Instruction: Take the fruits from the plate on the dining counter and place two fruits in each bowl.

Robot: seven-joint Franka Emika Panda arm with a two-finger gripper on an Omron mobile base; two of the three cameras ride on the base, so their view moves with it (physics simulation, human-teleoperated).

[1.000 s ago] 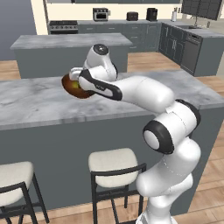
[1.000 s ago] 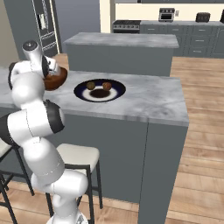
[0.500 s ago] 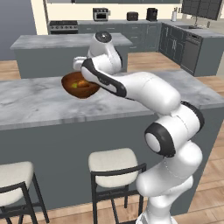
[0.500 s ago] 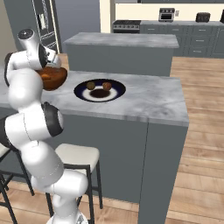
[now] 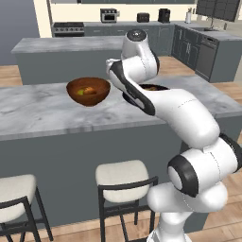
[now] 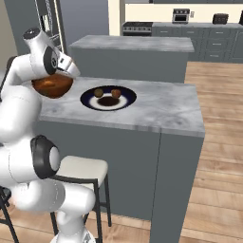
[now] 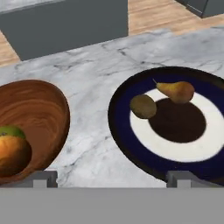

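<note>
In the hand view my gripper (image 7: 113, 179) hangs open over the marble dining counter (image 7: 96, 65), between the bowl and the plate, with nothing between its fingertips (image 7: 43, 177). The reddish-brown wooden bowl (image 7: 35, 113) lies to the left and holds an orange and green fruit (image 7: 13, 151). To the right, the navy-rimmed plate (image 7: 127, 131) carries a brown pear (image 7: 177, 91) and a rounded dark brown fruit (image 7: 143, 106). From the left base view the bowl (image 5: 88, 90) stands left of my arm. The right base view has the plate (image 6: 108, 98) right of the bowl (image 6: 52, 85).
Two stools (image 5: 125, 175) (image 5: 14, 198) stand against the counter's near side. A second grey island (image 5: 61, 45) lies behind it. The counter top ends at a right edge (image 6: 199, 109) past the plate, with bare marble between.
My hand has lifted out of the bowl and swung right, toward the plate. Its jaws have spread a little wider. The fruit stays in the bowl.
</note>
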